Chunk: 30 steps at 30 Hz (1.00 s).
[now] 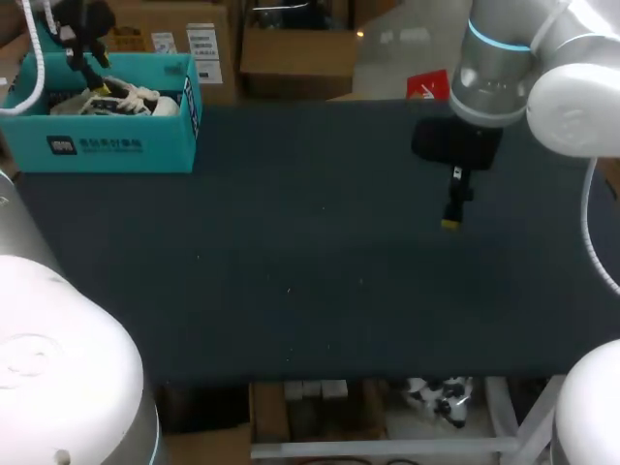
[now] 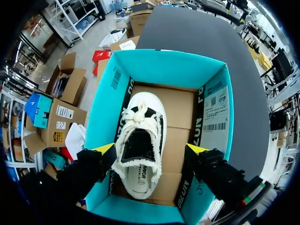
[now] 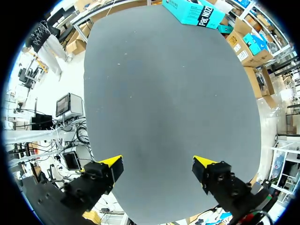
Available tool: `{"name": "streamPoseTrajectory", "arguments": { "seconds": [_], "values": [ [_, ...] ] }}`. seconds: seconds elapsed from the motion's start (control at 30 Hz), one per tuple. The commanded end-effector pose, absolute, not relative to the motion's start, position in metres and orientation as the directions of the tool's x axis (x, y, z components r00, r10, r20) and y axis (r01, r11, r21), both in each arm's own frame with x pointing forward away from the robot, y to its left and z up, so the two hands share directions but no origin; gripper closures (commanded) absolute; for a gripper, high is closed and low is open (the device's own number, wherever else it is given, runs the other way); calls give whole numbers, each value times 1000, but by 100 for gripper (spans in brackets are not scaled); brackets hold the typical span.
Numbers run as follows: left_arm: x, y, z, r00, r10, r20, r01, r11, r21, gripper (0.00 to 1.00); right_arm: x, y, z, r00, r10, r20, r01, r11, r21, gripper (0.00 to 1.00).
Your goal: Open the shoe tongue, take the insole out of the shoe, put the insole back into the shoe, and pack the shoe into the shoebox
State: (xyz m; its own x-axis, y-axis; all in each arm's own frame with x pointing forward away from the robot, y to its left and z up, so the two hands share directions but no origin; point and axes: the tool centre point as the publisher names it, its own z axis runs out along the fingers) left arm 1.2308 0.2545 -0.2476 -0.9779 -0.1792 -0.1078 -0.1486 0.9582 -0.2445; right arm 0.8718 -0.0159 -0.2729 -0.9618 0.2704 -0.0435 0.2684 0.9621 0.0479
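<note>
A white canvas shoe (image 2: 139, 150) with a black tongue lies flat inside the open teal shoebox (image 2: 164, 70), on its brown cardboard floor. My left gripper (image 2: 151, 150) hangs open above the box, one finger on each side of the shoe and neither touching it. In the head view the shoebox (image 1: 102, 136) stands at the table's far left corner with the shoe (image 1: 121, 100) inside, and the left gripper (image 1: 82, 48) is over it. My right gripper (image 3: 157, 164) is open and empty above bare table at the right; in the head view the right gripper (image 1: 451, 215) points down.
The dark grey table (image 1: 310, 262) stretches between the two arms. From the right wrist view the shoebox (image 3: 194, 11) shows at the table's far end.
</note>
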Motion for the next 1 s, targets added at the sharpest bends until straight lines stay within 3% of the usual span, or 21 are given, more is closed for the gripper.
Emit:
{"name": "streamPoseTrajectory", "arguments": {
  "seconds": [0.03,0.43,1.0],
  "values": [
    [1171,237,-194,-956,-196,-220,-151,968,-202,0,872,-16,-272,-962,271,-44,269,962,45,0],
    [1082,173,-158,-946,-180,-268,-168,983,-69,0,872,-16,-272,-962,271,-44,269,962,45,0],
    [1007,116,-168,-916,-202,-346,-196,979,-52,0,872,-16,-272,-962,271,-44,269,962,45,0]
  ]
}}
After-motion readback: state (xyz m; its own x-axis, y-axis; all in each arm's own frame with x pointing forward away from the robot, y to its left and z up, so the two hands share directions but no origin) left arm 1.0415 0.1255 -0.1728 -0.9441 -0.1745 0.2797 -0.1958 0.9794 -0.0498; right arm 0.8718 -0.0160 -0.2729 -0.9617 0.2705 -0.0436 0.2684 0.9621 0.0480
